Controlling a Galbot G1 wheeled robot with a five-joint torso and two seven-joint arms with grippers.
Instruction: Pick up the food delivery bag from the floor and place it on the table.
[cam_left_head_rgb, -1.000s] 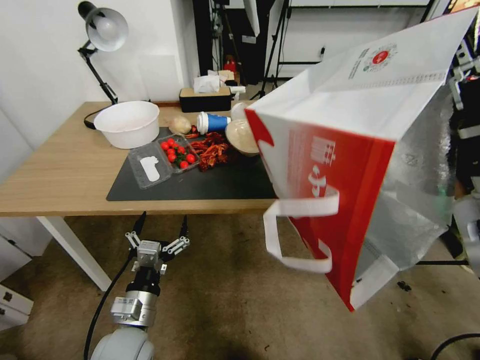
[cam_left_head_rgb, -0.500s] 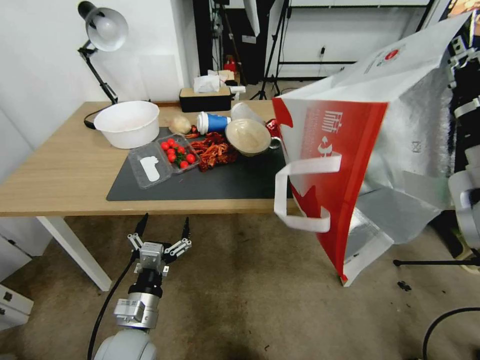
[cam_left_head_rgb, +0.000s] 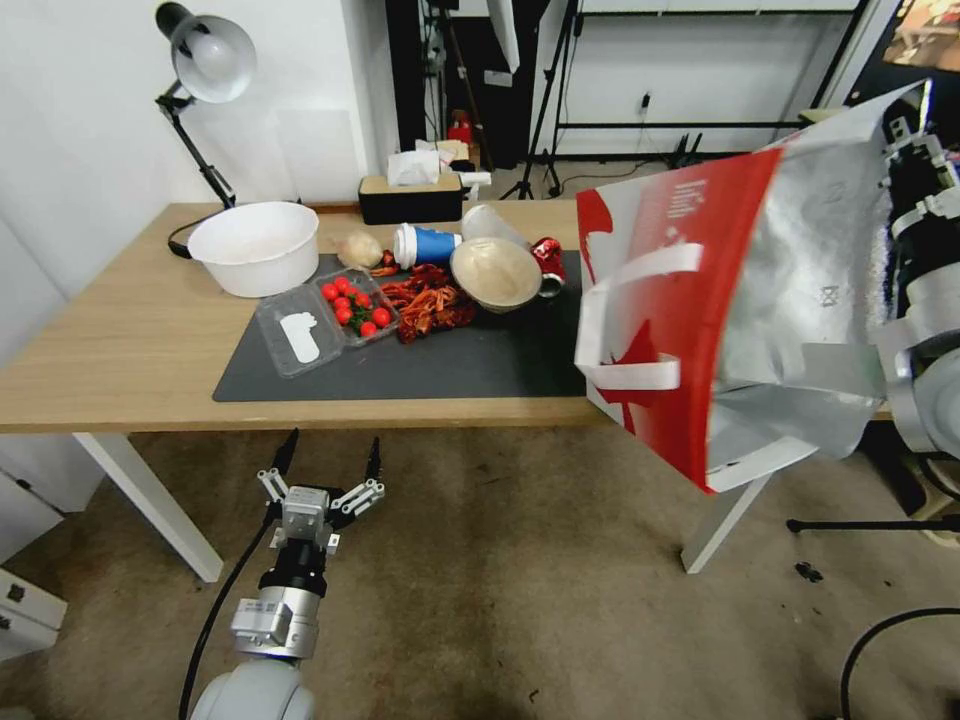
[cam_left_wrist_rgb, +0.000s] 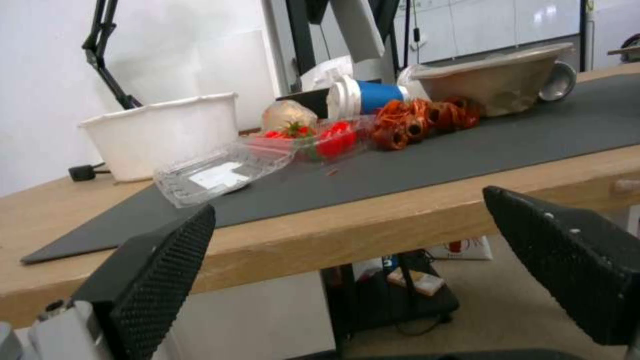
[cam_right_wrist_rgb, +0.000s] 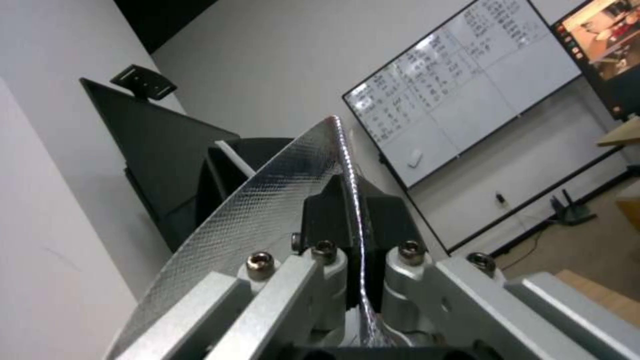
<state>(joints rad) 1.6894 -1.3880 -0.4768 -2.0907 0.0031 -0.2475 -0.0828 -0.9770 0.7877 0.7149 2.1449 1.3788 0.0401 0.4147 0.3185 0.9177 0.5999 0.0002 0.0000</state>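
Hanging at the right of the head view, clear of the floor (cam_left_head_rgb: 520, 600): the food delivery bag (cam_left_head_rgb: 690, 320), tilted with its open mouth turned toward the camera, silver lining showing, red side panel facing left, white strap handles drooping at mid-frame. Covering the right end of the table (cam_left_head_rgb: 130, 350) and the right edge of the dark grey mat (cam_left_head_rgb: 450, 365), so hard to tell whether resting on the top or only held over it. Pinching the bag's foil rim at the upper right edge of the frame: the right end effector (cam_left_head_rgb: 905, 150), largely hidden behind the foil there; closed on that thin silver edge (cam_right_wrist_rgb: 347, 165) in the right wrist view, fingers (cam_right_wrist_rgb: 320, 220) pressing it from both sides.

Waiting low at lower left of the head view, over the carpet and just short of the table's front edge: the left end effector (cam_left_head_rgb: 328, 462), black fingers spread apart, gripping nothing. Cutting off at the lower corners of the left wrist view: both textured pads (cam_left_wrist_rgb: 160, 270).

Crowding the mat's far side: tan bowl (cam_left_head_rgb: 255, 247), clear tray of tomatoes (cam_left_head_rgb: 325, 320), blue cup (cam_left_head_rgb: 425, 245).
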